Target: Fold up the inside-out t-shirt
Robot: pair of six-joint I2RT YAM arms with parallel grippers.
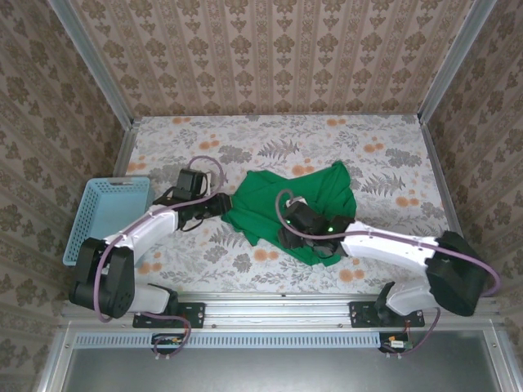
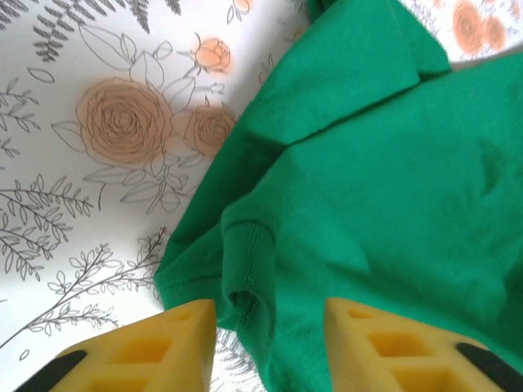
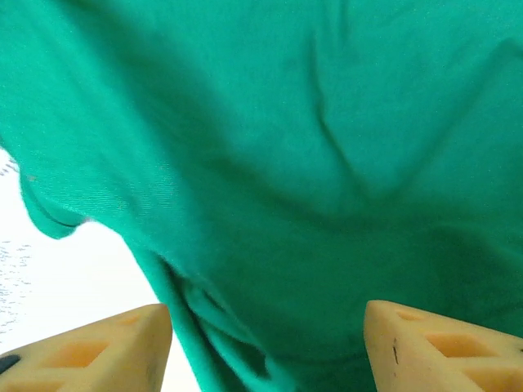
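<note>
A light-blue basket (image 1: 110, 214) sat far left. My left end effector (image 2: 270, 314), fingers apart, straddled the ribbed hem (image 2: 245, 261) of the crumpled inside-out t-shirt (image 1: 304, 196) lying mid-tabletop (image 1: 392, 147). My right end effector (image 3: 265, 314) gaped over plain cloth. I judged the left to be letting go of the cloth, so only the right should close next. The left wrist view resolved ribbing that the top view blurred.

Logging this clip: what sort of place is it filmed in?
Probably a staged robot test booth, not a home: wallpapered panels in a metal frame, a floral-covered table, and arms bolted to a rail.
</note>
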